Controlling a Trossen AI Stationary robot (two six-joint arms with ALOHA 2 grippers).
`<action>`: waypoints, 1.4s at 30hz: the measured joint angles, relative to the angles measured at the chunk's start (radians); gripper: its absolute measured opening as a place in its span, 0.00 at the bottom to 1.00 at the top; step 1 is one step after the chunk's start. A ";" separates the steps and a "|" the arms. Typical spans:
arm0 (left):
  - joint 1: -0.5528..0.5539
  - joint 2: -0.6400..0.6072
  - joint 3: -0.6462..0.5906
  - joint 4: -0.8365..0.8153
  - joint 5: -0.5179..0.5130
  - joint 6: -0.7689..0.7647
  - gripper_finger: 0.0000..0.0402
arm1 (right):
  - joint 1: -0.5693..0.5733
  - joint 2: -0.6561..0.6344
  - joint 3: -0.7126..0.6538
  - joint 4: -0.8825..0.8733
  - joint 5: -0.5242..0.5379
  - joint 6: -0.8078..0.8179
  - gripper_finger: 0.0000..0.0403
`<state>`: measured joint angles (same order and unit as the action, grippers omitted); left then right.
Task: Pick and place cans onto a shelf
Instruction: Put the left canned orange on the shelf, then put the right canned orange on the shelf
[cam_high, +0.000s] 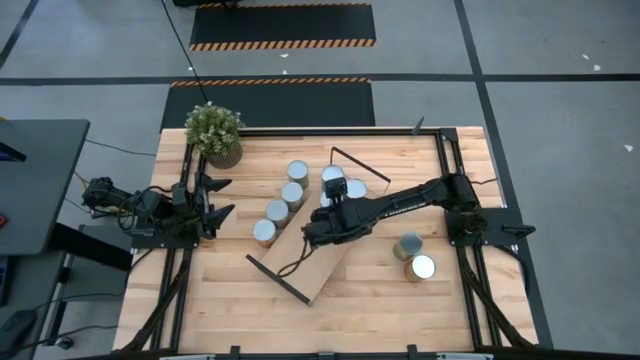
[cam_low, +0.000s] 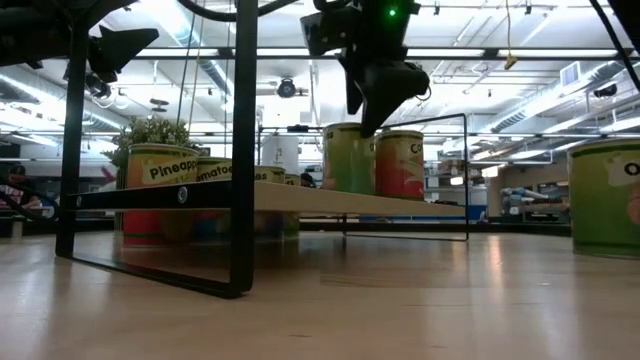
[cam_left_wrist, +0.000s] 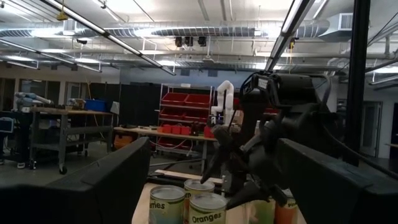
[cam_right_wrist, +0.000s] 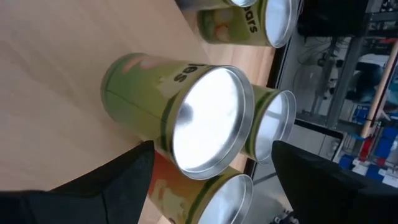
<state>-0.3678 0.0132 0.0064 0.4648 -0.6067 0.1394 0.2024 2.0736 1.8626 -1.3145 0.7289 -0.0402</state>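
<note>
The shelf (cam_high: 318, 262) is a light-wood board with black wire end frames, lying slantwise on the table. A cluster of cans (cam_high: 345, 182) stands on its far end, and shows in the low view (cam_low: 372, 158). My right gripper (cam_high: 318, 228) hangs open and empty over the board just above these cans (cam_right_wrist: 205, 118), also seen in the low view (cam_low: 385, 95). Several more cans (cam_high: 284, 203) stand in a row on the table along the shelf's left side. Two cans (cam_high: 414, 256) stand on the table at the right. My left gripper (cam_high: 222, 198) waits open at the table's left.
A potted green plant (cam_high: 214, 132) stands at the table's far left corner. The shelf's black wire frames (cam_low: 240, 150) rise at both short ends. Bare tabletop (cam_high: 220, 300) lies near the front edge.
</note>
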 joint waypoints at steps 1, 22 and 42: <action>0.000 0.000 0.000 0.000 0.000 0.000 0.88 | 0.003 -0.001 0.000 -0.001 -0.009 -0.011 0.82; 0.000 0.000 0.000 0.000 0.000 0.001 0.88 | -0.060 -0.004 0.001 0.196 0.009 -0.115 0.82; 0.000 0.000 0.000 -0.001 0.000 -0.003 0.88 | 0.049 -0.161 -0.044 -0.143 -0.508 0.348 0.82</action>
<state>-0.3679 0.0132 0.0067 0.4641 -0.6064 0.1367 0.2510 1.9127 1.8189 -1.4577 0.2210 0.3076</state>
